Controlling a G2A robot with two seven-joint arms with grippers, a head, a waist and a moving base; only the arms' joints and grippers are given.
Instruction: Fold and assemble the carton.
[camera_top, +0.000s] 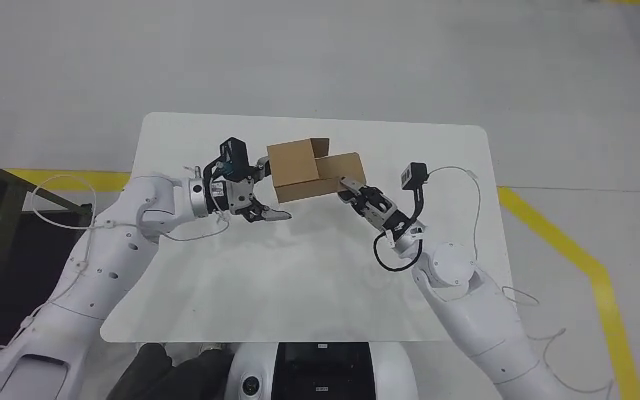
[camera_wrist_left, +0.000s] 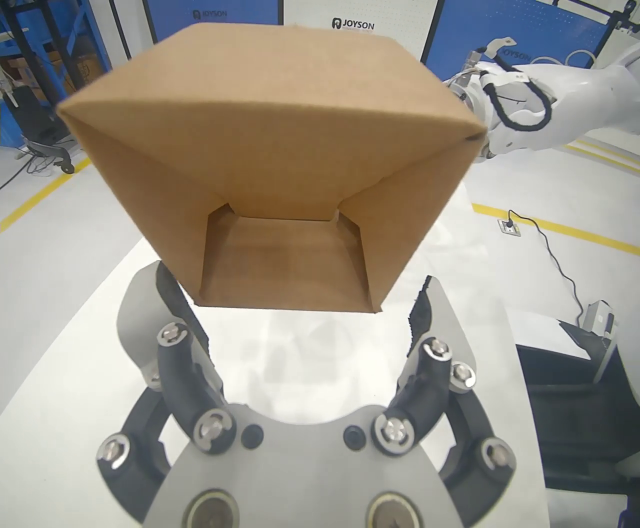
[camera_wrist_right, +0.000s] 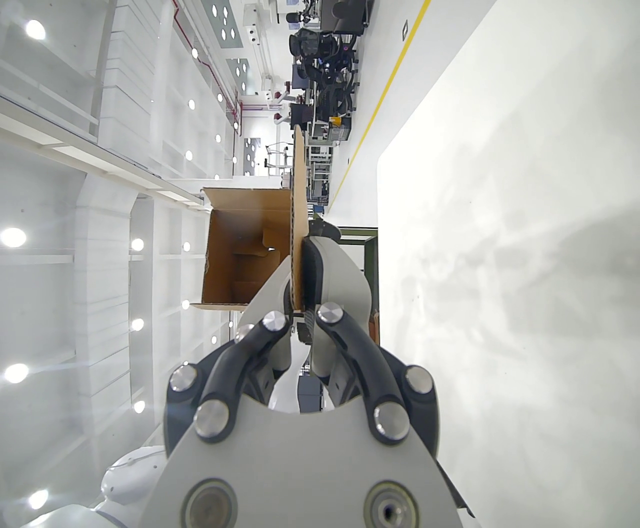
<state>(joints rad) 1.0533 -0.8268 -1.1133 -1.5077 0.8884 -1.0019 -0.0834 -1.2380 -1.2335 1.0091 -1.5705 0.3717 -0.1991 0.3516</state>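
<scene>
While my right jaws pinch a flap of the carton (camera_top: 298, 168) and hold it up over the worktop (camera_top: 300, 290), my left jaws sit wide open just beside its other end. I can't tell if they touch it. Its open side faces the right jaws.

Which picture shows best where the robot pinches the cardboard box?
The right wrist view. There the right hand is shut on one flap of the carton, seen up close and edge-on. The top view shows that pinch small, from above. The left wrist view shows the carton's folded end, in front of the open left hand.
</scene>
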